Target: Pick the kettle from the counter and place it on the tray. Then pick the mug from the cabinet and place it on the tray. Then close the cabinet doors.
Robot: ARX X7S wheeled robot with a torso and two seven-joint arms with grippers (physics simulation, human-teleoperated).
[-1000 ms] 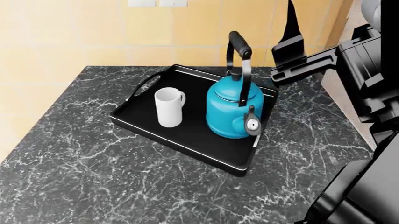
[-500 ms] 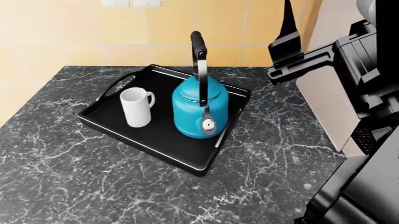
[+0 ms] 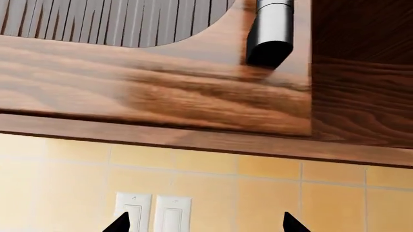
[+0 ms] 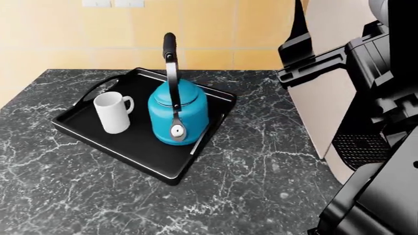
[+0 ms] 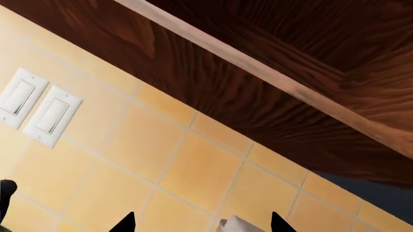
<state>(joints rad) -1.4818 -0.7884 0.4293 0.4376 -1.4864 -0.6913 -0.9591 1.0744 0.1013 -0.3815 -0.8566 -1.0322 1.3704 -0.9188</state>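
Yellow tiles [image 4: 216, 29] cover the wall behind the counter [image 4: 98, 196], which is dark stone with white lines. Two white switches [image 4: 104, 3] peek in at the top of the wall. On the left part of the counter sits the black tray [image 4: 81, 125], turned a bit at an angle. The white mug [image 4: 113, 113] stands up on the tray, near its left end. Just beside it, to the right, stands the blue kettle [image 4: 177, 115], also on the tray, with its tall black handle [image 4: 171, 61] sticking up and its silver spout pointing toward the front. On the right stands a tall beige machine [image 4: 326, 98]. The right arm [image 4: 339, 58] is raised in front of it, well away from the tray. In the left wrist view there is a wooden cabinet door [image 3: 154, 92] with a dark metal handle [image 3: 271, 31], and the left gripper [image 3: 203, 223] shows two black tips wide apart with nothing between them. In the right wrist view the right gripper [image 5: 200, 223] also has its tips spread apart and holds nothing, under the brown cabinet [image 5: 271, 72].
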